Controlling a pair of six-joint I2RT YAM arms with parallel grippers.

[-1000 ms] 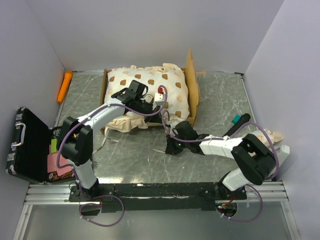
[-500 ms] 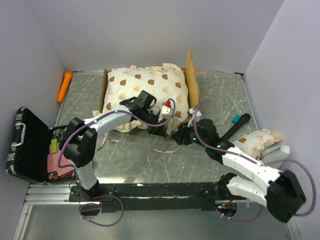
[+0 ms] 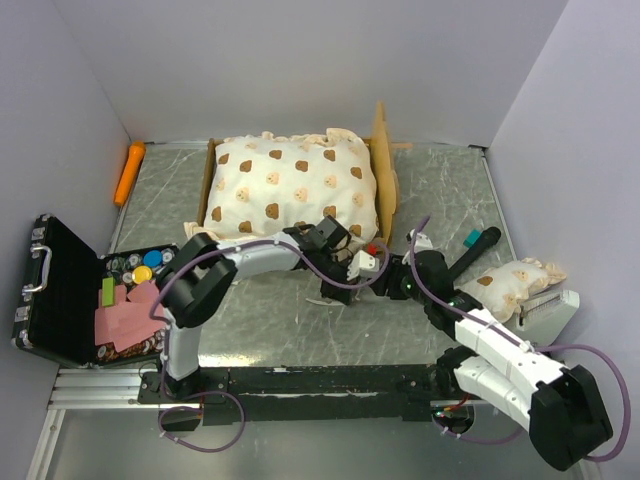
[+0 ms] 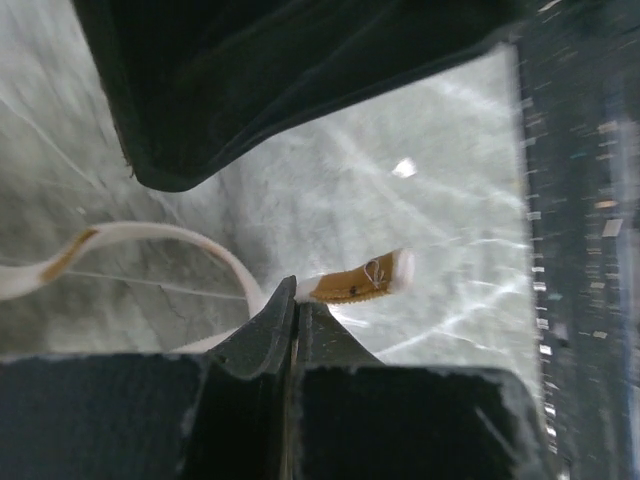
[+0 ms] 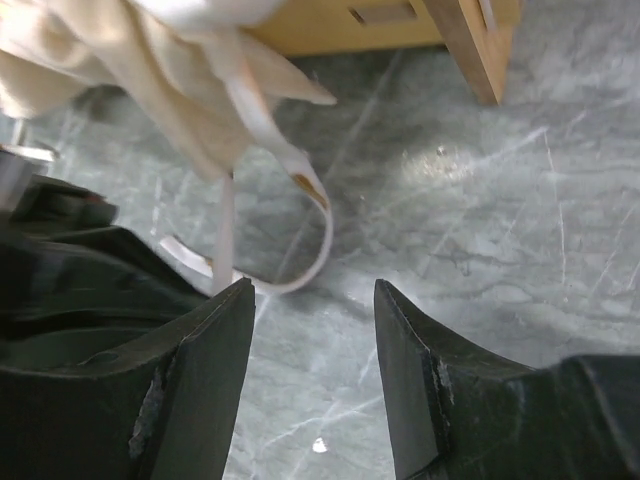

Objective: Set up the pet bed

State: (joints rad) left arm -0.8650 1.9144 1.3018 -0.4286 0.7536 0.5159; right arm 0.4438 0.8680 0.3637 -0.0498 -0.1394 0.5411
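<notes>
The pet bed [image 3: 383,170] stands at the back, its light-wood frame [image 5: 400,25] holding the cream bear-print mattress [image 3: 290,185]. A white tie ribbon [image 5: 312,245] hangs from the mattress's ruffle onto the table in front of the bed. My left gripper [image 3: 345,288] is shut on this ribbon, whose brown-tipped end [image 4: 360,280] sticks out past the jaws [image 4: 297,302]. My right gripper [image 3: 388,283] [image 5: 315,300] hovers open just right of it, above the ribbon loop, with nothing between its fingers. The matching pillow [image 3: 515,278] lies at the right wall.
An open black case [image 3: 45,290] with coloured items sits at the left edge. An orange tool [image 3: 130,170] lies at the back left. A black brush with a teal tag [image 3: 475,245] and a white slatted box lie by the pillow.
The left arm came off the mattress down to the bed's front right corner, and the mattress now lies flat in the frame. The right gripper opened and swung beside the left one.
</notes>
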